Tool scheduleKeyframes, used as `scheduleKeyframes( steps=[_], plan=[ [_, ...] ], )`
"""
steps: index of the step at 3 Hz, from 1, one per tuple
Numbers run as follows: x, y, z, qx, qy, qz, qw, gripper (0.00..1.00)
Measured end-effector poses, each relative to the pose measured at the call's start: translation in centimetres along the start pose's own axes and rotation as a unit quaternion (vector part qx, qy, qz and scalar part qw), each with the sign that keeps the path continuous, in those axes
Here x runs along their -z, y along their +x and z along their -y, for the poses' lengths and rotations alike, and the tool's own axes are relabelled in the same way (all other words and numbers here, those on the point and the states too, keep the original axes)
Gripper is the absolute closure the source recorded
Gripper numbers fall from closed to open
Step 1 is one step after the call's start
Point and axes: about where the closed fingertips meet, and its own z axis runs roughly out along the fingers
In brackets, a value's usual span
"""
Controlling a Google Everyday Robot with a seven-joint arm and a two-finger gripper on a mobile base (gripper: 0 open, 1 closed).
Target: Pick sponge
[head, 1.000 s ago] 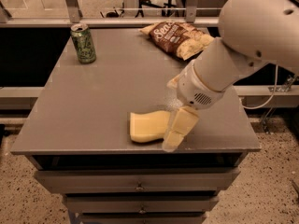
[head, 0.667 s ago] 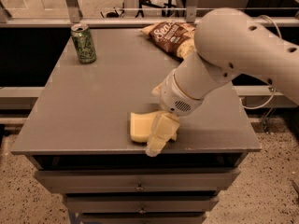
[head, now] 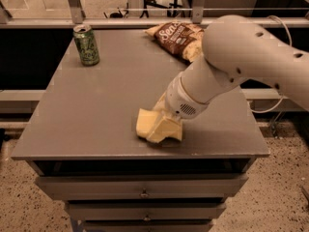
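The sponge is a flat pale-yellow foam pad lying on the grey table, close to its front edge and a little right of the middle. My gripper hangs from the big white arm that reaches in from the right. It is down on the sponge's right half and covers part of it. The sponge's left part and right end show. The sponge still rests on the table top.
A green drink can stands at the back left of the table. A brown-and-yellow chip bag lies at the back, partly behind my arm. Drawers sit below the table's front edge. A metal rail runs behind the table.
My arm has swung left and lower. The gripper has moved from the sponge's right edge onto the sponge and now covers part of its right half. The sponge has shifted slightly back.
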Motion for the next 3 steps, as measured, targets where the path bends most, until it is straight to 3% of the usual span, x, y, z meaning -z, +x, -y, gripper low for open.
scheduleKeyframes(
  steps=[1,2,3],
  plan=[
    [1.9,-1.4,1.3,0.010,0.020,0.021,0.9996,0.87],
    [3.9,-3.4,3.4,0.015,0.031,0.077,0.9964,1.00],
    [4.7,-4.7,3.6,0.017,0.032,0.099,0.9944,1.00]
  ],
)
